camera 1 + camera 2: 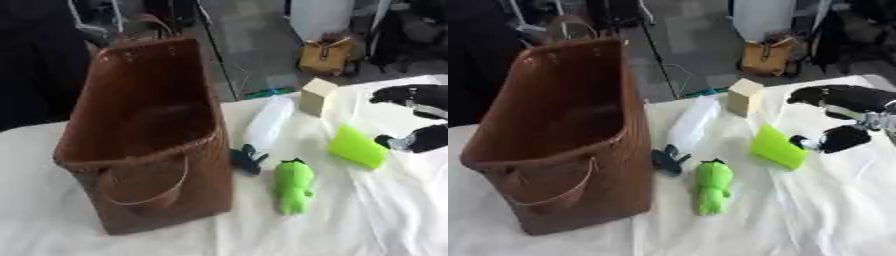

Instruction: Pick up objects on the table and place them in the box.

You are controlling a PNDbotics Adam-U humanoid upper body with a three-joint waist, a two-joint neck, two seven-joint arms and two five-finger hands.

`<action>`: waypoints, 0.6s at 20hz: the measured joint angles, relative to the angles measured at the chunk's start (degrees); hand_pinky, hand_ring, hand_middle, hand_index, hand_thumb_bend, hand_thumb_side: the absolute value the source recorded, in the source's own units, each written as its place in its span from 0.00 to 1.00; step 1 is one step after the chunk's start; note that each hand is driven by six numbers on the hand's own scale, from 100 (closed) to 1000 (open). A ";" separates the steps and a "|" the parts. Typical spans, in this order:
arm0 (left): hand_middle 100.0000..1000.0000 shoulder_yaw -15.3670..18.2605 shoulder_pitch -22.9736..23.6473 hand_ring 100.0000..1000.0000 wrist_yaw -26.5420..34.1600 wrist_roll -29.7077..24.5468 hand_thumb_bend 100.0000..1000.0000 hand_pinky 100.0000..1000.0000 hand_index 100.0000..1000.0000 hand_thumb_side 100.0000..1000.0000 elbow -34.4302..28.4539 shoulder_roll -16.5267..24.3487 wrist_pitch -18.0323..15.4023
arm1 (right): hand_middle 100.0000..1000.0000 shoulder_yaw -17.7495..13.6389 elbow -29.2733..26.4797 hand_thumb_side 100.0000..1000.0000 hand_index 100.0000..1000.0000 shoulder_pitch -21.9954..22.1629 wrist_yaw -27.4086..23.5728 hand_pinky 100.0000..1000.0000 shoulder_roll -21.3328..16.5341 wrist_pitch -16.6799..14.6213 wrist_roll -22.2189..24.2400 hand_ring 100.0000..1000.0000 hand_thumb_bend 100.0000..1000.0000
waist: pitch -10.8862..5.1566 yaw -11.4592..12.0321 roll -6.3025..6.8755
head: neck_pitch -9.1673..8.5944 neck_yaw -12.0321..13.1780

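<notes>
At the right edge of the white-clothed counter, the robot's black right hand is reaching in toward the bright lime-green cup lying on its side. Its upper fingers are stretching out above while its thumb is sitting low, just beside the cup's right edge; whether it is touching the cup I cannot tell. The hand is spread wide and is holding nothing.

By my reading, the approach to a first pick is in hand, with the grasp not yet made. The next move calls for bringing fingers and thumb to either side of the green cup, closing on it, lifting, and carrying it left across the counter to the tall brown woven basket-like box with loop handles, which is standing open-mouthed at the left.

Other things are waiting on the cloth between hand and box: a green soft toy figure, a clear plastic bottle lying on its side, its dark teal spray head close by the box's foot, and a pale cream rectangular block standing upright behind. The left hand is not showing in either view.
</notes>
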 measured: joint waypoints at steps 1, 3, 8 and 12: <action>0.76 0.00 -0.05 0.69 0.00 0.06 0.00 0.65 0.69 0.77 0.00 0.00 0.05 | 0.99 -0.50 0.01 0.61 1.00 0.21 -0.24 1.00 0.59 0.29 1.32 1.00 0.40 | 0.00 -0.09 -0.13 | 0.01 0.07; 0.76 0.03 -0.05 0.69 0.00 0.20 0.00 0.65 0.69 0.77 0.00 -0.01 0.18 | 0.99 -1.29 0.01 0.61 1.00 0.43 -1.58 1.00 1.80 0.60 4.33 1.00 0.41 | -0.01 -0.35 -0.35 | 0.25 0.28; 0.76 0.04 -0.22 0.69 0.00 0.37 0.00 0.65 0.69 0.77 0.00 -0.01 0.35 | 0.99 -2.61 -0.06 0.59 1.00 0.37 -5.52 1.00 3.30 1.53 10.85 1.00 0.41 | -0.14 -0.76 -0.93 | 0.52 0.66; 0.76 0.08 -0.49 0.69 0.00 0.58 0.00 0.70 0.69 0.77 0.00 -0.01 0.52 | 0.99 -3.35 1.03 0.59 1.00 -0.46 -7.00 1.00 5.18 3.61 14.60 1.00 0.41 | -0.52 -1.23 -1.42 | 0.94 0.91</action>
